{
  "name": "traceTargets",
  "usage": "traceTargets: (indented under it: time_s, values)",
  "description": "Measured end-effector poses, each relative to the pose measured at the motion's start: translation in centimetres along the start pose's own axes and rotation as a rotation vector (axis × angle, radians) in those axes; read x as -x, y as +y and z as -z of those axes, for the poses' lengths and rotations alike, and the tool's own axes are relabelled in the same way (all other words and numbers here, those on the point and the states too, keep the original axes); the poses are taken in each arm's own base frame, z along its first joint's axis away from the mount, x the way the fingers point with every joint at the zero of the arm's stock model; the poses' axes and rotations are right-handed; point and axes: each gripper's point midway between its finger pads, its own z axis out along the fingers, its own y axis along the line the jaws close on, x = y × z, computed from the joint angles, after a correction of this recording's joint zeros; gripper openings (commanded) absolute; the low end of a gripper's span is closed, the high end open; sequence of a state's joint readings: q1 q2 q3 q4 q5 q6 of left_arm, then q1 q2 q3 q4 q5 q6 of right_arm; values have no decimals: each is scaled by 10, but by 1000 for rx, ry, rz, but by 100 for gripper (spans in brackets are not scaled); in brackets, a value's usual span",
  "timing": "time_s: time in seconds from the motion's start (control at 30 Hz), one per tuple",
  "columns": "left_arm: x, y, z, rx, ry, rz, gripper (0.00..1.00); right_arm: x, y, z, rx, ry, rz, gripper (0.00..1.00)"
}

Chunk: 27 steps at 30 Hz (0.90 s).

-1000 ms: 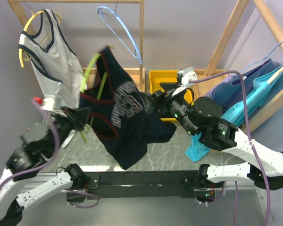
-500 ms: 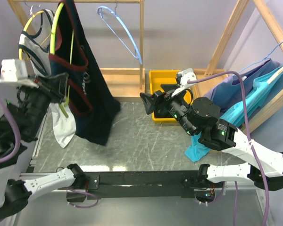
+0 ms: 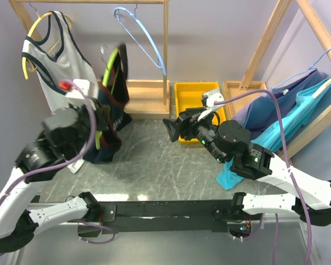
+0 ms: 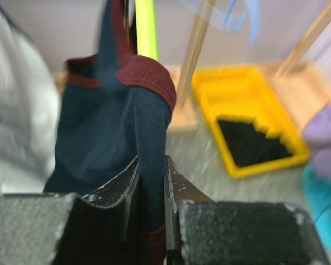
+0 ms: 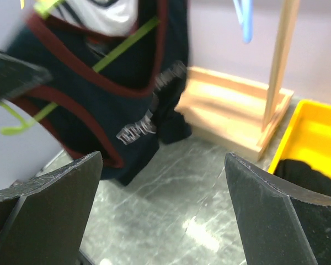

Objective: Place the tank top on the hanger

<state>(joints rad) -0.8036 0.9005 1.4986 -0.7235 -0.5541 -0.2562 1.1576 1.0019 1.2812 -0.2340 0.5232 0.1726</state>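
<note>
The navy tank top (image 3: 111, 113) with dark red trim hangs in a bunch from the lime-green hanger (image 3: 108, 65), left of the rack's middle post. It is blurred with motion. My left gripper (image 3: 106, 120) is shut on a fold of the top's red-trimmed edge (image 4: 146, 116). The hanger's green bar (image 4: 145, 27) rises just above the jaws. My right gripper (image 3: 173, 128) is open and empty over the table, well right of the top. Its view shows the top (image 5: 99, 105) and the hanger's green bar (image 5: 124, 41) ahead, with the gripper (image 5: 165, 210) apart from both.
A white tank top on a yellow hanger (image 3: 55, 66) hangs at the rail's left. A light blue hanger (image 3: 143, 36) hangs beside the wooden post (image 3: 166, 55). A yellow bin (image 3: 196, 105) holds a black garment. Blue and teal clothes (image 3: 298, 110) hang at right.
The left arm has swung the top and hanger from over the table up to the rail's left, then down and right to the post. The right gripper has stayed open and shifted little.
</note>
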Motion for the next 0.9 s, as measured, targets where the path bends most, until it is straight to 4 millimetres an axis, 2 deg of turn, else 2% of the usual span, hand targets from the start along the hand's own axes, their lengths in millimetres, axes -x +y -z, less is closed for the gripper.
traceTargets:
  time_s: [0.07,0.17,0.27,0.37,0.53,0.6,0.7,0.9]
  values:
    - [-28,4,-4,16,63,-21,1,-9,1,1,12,19,-10,100]
    - [-50,10,-12,35,122,-40,1,-26,3,1,28,54,-23,100]
    - [-54,24,-27,72,143,-19,1,-47,4,0,37,95,-29,100]
    - [-52,47,-51,123,148,30,1,-71,4,0,43,146,-26,100]
    - [-51,83,-86,179,161,100,1,-91,3,2,46,191,-16,100]
    - [-43,91,-95,182,159,118,1,-91,2,3,47,190,-17,100]
    - [-16,98,-103,173,119,137,1,-87,2,5,52,182,-23,100]
    - [60,96,-108,144,-27,135,1,-82,10,9,101,175,-54,100]
